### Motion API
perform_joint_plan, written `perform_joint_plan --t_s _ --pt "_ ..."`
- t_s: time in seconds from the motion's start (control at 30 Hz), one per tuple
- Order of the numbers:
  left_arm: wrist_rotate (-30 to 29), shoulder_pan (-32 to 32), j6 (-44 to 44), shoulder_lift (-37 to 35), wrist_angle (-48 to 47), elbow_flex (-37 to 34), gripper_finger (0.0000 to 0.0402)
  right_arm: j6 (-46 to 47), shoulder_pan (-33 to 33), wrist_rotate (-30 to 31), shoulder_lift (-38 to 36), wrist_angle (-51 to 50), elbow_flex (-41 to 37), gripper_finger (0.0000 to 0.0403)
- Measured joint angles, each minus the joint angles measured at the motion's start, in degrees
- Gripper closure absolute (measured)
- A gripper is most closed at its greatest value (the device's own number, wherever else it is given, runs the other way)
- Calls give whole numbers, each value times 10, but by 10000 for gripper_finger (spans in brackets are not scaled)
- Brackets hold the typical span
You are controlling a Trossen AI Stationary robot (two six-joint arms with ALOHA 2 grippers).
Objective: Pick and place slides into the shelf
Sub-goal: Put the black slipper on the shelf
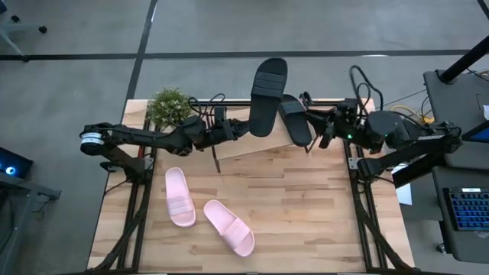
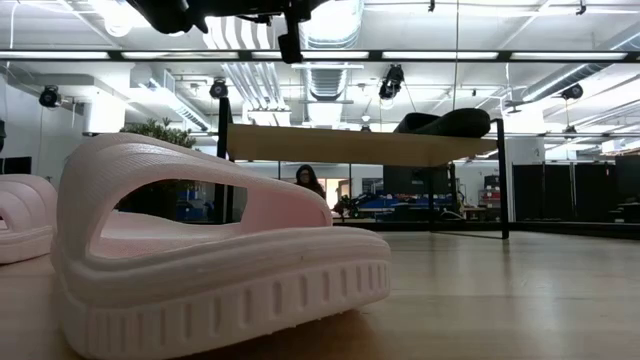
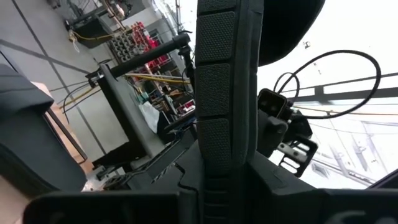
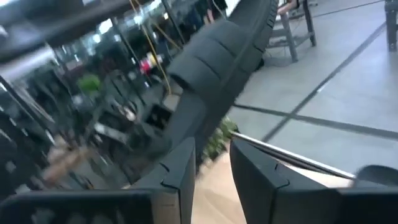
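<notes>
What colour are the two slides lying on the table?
Pale pink, both slides; clearest in the high view.

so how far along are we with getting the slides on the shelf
About a quarter done. One black slide already lies on the shelf, with the right gripper beside it. The left gripper holds the other black slide in the air over the shelf's back edge, not yet set down. Both pink slides remain on the table, untouched.
</notes>
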Motion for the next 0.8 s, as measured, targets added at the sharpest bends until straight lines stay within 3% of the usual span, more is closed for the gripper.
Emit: perform_joint_plan --t_s 0.2,0.43,0.6,0.8 --pt "-2 2 0 0 2 2 359 8 1 -27 0 148 -45 312" --pt "-16 2 -4 0 5 3 359 -128 5 -35 17 225 -64 262" --pt "-24 2 -5 0 3 5 359 -281 11 -33 62 184 -5 222" --pt "-26 2 -7 0 -1 3 359 -399 18 33 141 -7 128 203"
